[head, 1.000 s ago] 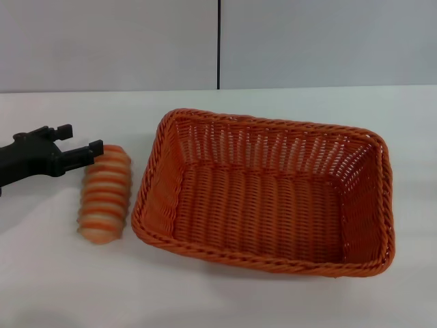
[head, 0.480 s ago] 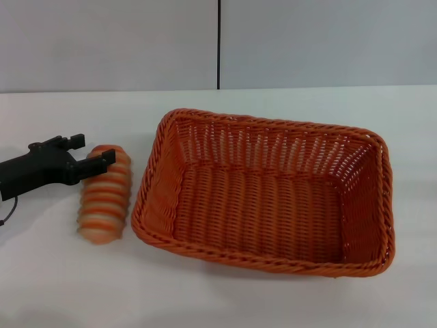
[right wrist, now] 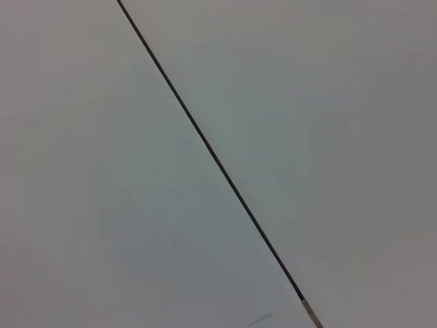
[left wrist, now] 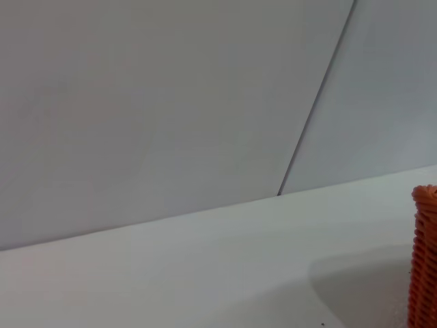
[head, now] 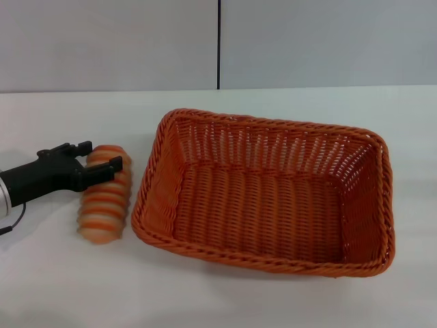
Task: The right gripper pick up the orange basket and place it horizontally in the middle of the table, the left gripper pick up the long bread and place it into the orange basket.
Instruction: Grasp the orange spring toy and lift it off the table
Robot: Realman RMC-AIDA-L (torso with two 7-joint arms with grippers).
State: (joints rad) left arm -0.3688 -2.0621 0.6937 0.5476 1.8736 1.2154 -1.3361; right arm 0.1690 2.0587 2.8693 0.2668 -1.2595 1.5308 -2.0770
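The orange basket (head: 266, 191) lies lengthwise across the middle of the white table (head: 61, 287), open side up and empty. The long bread (head: 104, 202), striped orange and cream, rests on the table just left of the basket. My left gripper (head: 100, 155) reaches in from the left edge, open, its two fingertips straddling the far end of the bread, one finger lying over the loaf. A corner of the basket (left wrist: 423, 260) shows in the left wrist view. The right gripper is out of view; its wrist view shows only the wall.
A grey panelled wall (head: 218, 41) with a dark vertical seam stands behind the table. A thin cable (head: 13, 222) hangs off the left arm near the table's left edge.
My left gripper has moved right and slightly down, from beside the far end of the bread to over it. Bread and basket have not moved.
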